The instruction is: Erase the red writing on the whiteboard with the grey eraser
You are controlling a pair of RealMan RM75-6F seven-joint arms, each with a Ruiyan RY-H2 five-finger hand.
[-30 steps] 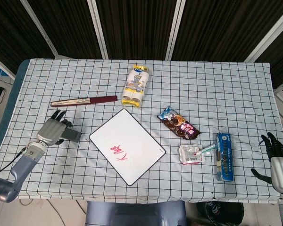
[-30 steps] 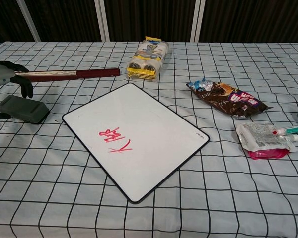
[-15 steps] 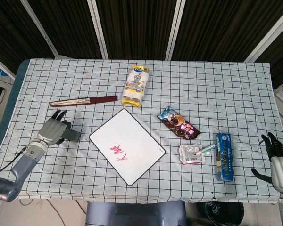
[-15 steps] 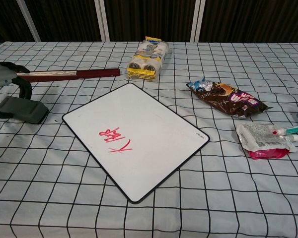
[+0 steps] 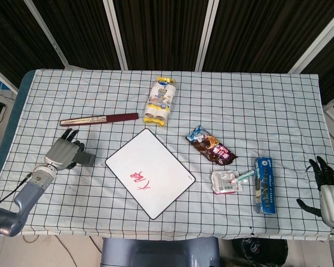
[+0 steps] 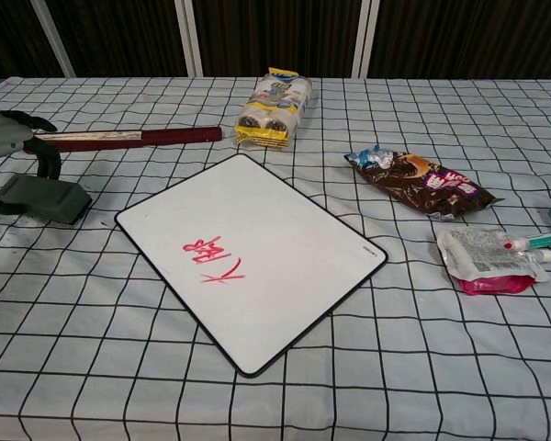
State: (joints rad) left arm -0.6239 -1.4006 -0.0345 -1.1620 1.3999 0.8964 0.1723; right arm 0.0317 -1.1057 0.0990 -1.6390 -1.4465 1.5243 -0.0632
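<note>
Your left hand (image 5: 62,154) sits over the grey eraser (image 5: 84,160) near the left edge of the surface (image 5: 267,94), fingers draped across the eraser's left end. In the chest view the fingers (image 6: 48,158) curl down on the far side of the eraser (image 6: 44,198), but neither view shows whether the block is clamped or clear of the cloth; treat the grip as unconfirmed. The whiteboard (image 5: 150,172) lies flat toward the front edge, turned at an angle, just to the right of the eraser. The red writing (image 5: 140,182) is in its front half, nearer the front corner of the board, still whole.

Recommended handling: close firmly across the eraser's short sides before lifting, and keep its felt face level with the surface. Carry it over the board's near-left rim, not dragging it against the rim, since the board is loose on the cloth and is likely to slide. Set down just beside the writing and wipe in short strokes along the characters with moderate pressure.

Your right hand (image 5: 325,179) is at the front right corner, fingers spread, holding nothing, well apart from the board. It could steady the board's right edge if the board shifts
</note>
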